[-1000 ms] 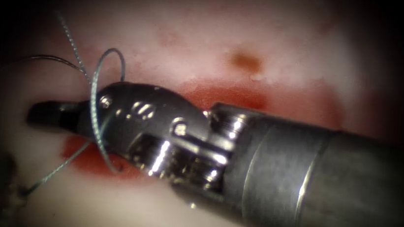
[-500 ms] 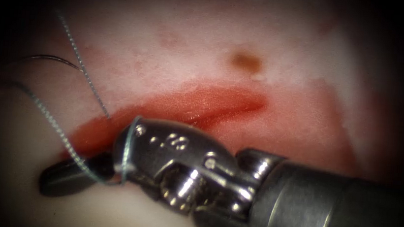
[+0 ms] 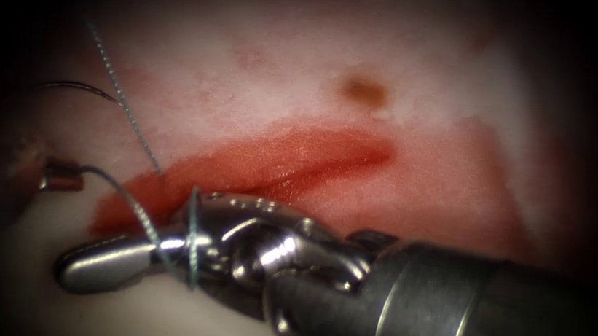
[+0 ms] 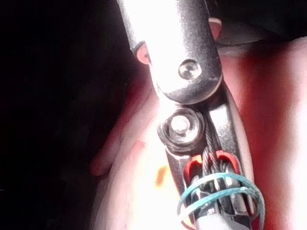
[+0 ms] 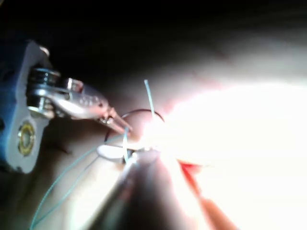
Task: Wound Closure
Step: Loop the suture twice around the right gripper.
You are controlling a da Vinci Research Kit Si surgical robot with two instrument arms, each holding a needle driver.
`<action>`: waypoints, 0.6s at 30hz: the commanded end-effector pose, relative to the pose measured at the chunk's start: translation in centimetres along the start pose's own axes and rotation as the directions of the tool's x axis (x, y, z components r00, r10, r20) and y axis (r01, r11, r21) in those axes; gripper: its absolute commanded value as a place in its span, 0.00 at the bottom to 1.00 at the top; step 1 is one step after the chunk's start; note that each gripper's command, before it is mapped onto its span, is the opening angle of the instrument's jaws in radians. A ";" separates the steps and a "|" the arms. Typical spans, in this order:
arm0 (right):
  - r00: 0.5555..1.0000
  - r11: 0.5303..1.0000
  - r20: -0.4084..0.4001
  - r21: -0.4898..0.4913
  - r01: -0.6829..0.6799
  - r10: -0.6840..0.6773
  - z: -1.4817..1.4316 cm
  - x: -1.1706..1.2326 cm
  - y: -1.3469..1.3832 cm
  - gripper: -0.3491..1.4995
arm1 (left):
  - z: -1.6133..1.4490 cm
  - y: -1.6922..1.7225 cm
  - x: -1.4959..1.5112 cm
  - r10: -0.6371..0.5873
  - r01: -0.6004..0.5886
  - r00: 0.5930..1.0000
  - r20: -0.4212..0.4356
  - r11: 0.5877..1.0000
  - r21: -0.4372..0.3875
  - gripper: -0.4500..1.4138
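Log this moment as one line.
left tool: shut on thread | right tool: shut, thread looped round it | needle: left of cut, unheld, in tissue unclear

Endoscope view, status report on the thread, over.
Left tool shut on thread; right tool shut, thread looped around it. Needle apparently lies left of cut.

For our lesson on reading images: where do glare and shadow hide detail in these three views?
Endoscope view: shadow rings the edges, dimming the left gripper, shut on the thread that loops the right gripper, and the needle left of the cut. Right wrist view: glare hides the tissue. Left wrist view: glare whitens the shaft.
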 end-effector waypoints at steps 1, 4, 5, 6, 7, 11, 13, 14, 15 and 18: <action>1.000 1.000 -0.028 0.005 0.003 -0.003 0.16 0.15 -0.03 0.00 | -0.03 0.07 -0.07 -0.013 0.013 1.000 0.005 1.000 0.004 0.00; 0.996 1.000 -0.086 0.007 -0.003 0.004 0.19 0.25 -0.09 0.00 | 0.00 0.04 -0.06 -0.022 0.022 1.000 0.006 0.999 0.025 0.00; 0.995 1.000 -0.099 0.007 -0.005 0.006 0.19 0.27 -0.10 0.00 | 0.01 0.02 -0.06 -0.020 0.020 1.000 0.009 0.999 0.029 0.00; 0.992 1.000 -0.129 0.008 -0.014 0.015 0.19 0.32 -0.13 0.00 | 0.02 0.00 -0.05 -0.031 0.031 0.999 0.010 0.998 0.050 0.00; 0.990 1.000 -0.140 0.008 -0.015 0.016 0.19 0.33 -0.14 0.00 | 0.02 -0.01 -0.05 -0.036 0.035 0.999 0.016 0.998 0.054 0.00; 0.988 1.000 -0.153 0.005 -0.018 0.019 0.11 0.36 -0.16 0.00 | 0.01 -0.04 -0.03 -0.046 0.044 0.999 0.027 0.995 0.093 0.00; 0.988 1.000 -0.153 0.003 -0.018 0.019 0.06 0.37 -0.16 0.00 | 0.01 -0.05 -0.01 -0.057 0.052 0.998 0.038 0.992 0.113 0.00; 0.987 1.000 -0.160 0.003 -0.019 0.019 0.06 0.37 -0.16 0.00 | 0.00 -0.05 -0.01 -0.061 0.056 0.997 0.042 0.991 0.120 0.00; 0.986 1.000 -0.165 0.003 -0.020 0.020 0.05 0.38 -0.16 0.00 | 0.00 -0.06 0.00 -0.077 0.066 0.995 0.064 0.985 0.159 0.00; 0.982 1.000 -0.190 0.002 -0.015 0.015 0.05 0.40 -0.16 0.00 | -0.01 -0.10 0.00 -0.105 0.087 0.991 0.085 0.976 0.198 0.00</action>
